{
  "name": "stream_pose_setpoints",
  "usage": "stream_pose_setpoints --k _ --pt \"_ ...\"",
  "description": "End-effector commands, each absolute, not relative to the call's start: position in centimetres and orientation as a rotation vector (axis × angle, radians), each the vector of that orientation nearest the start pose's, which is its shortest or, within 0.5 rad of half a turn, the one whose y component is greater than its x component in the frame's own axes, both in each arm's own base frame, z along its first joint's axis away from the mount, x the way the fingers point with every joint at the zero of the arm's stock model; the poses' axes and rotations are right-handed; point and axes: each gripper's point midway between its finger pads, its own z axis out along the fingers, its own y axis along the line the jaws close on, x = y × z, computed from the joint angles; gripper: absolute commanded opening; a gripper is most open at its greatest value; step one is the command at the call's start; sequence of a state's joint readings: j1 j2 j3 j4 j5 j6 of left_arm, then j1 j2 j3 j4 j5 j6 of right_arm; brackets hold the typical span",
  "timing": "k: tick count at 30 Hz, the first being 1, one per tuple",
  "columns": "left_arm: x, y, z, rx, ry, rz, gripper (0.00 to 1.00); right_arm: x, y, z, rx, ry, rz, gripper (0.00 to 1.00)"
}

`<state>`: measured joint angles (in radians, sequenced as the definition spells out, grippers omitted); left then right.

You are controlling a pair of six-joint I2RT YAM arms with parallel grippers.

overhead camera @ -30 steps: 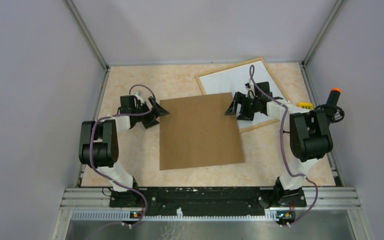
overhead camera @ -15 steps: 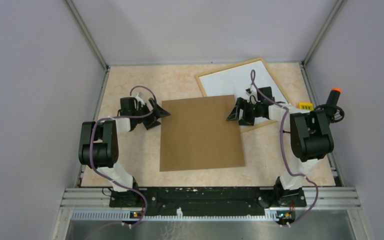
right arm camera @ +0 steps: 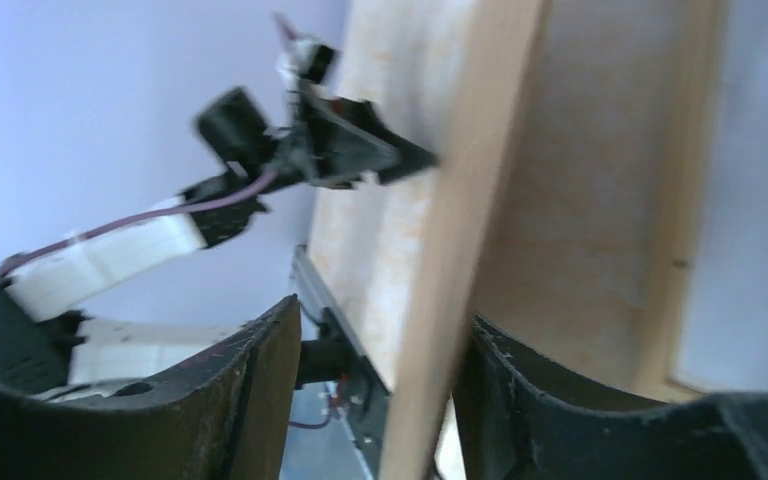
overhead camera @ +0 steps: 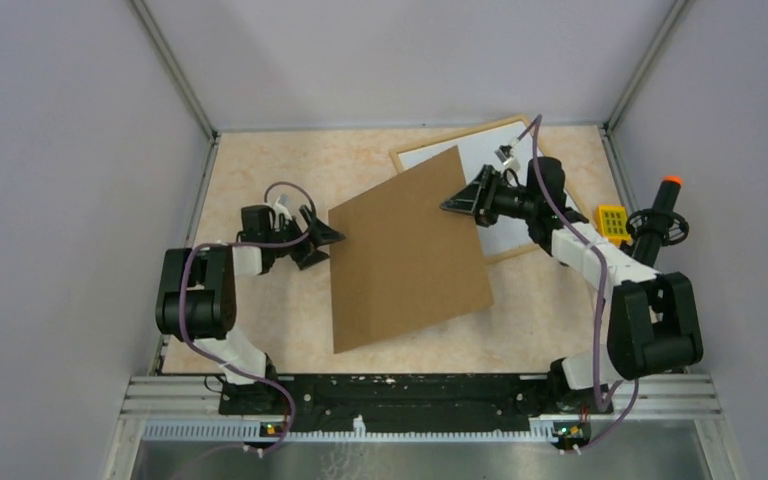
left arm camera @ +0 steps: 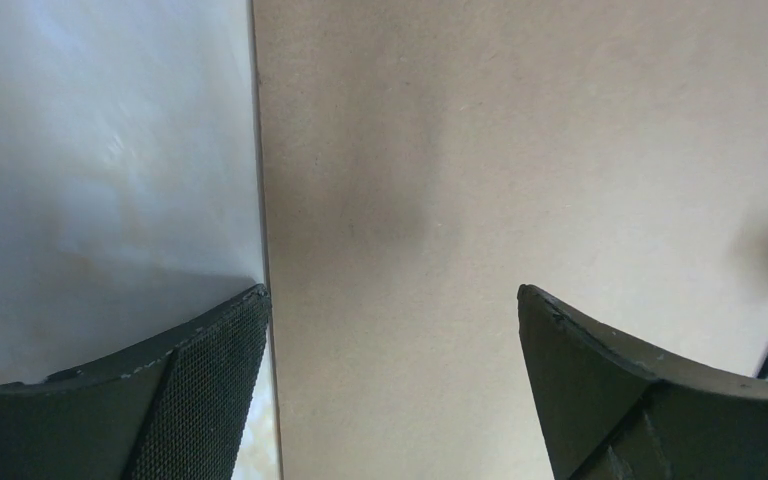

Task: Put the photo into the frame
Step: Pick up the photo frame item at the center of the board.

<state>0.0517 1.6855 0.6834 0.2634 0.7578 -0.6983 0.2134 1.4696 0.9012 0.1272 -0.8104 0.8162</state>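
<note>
The frame (overhead camera: 450,137), thin light wood, lies at the back right with a white sheet (overhead camera: 465,160) inside it. The photo is out of view. A plain brown backing board (overhead camera: 405,255) stands tilted, its far right corner raised over the frame. My right gripper (overhead camera: 450,203) straddles that raised corner. In the right wrist view the board's edge (right arm camera: 470,180) rests against one finger, with a gap to the other. My left gripper (overhead camera: 332,245) is wide open at the board's left edge (left arm camera: 480,150) and holds nothing.
A yellow block (overhead camera: 611,217) and a black handle with an orange tip (overhead camera: 668,185) sit by the right wall. Grey walls close in the marbled table (overhead camera: 260,170) on three sides. The black rail (overhead camera: 400,395) runs along the near edge.
The right gripper has swung up and back with the board's corner between its narrowing jaws. The board has tilted and turned, covering more of the frame. The left gripper moved slightly nearer.
</note>
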Motion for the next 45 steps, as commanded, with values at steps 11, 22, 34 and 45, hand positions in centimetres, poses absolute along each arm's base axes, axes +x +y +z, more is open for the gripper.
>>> stream_pose_setpoints --k 11,22,34,45 --pt "29.6 -13.5 5.5 -0.493 2.429 -1.234 0.98 32.3 22.4 26.7 0.063 2.17 1.138 0.06" --pt "31.9 -10.6 12.0 -0.38 2.292 -0.913 0.97 32.5 21.3 41.9 -0.184 1.84 1.016 0.0" --pt "35.9 -22.2 14.0 -0.298 2.341 -0.957 0.88 30.6 8.3 59.7 -0.015 1.396 0.287 0.0" --pt "39.0 -35.3 7.9 -0.31 2.596 -0.708 0.7 29.5 5.3 57.9 0.055 1.33 0.149 0.0"
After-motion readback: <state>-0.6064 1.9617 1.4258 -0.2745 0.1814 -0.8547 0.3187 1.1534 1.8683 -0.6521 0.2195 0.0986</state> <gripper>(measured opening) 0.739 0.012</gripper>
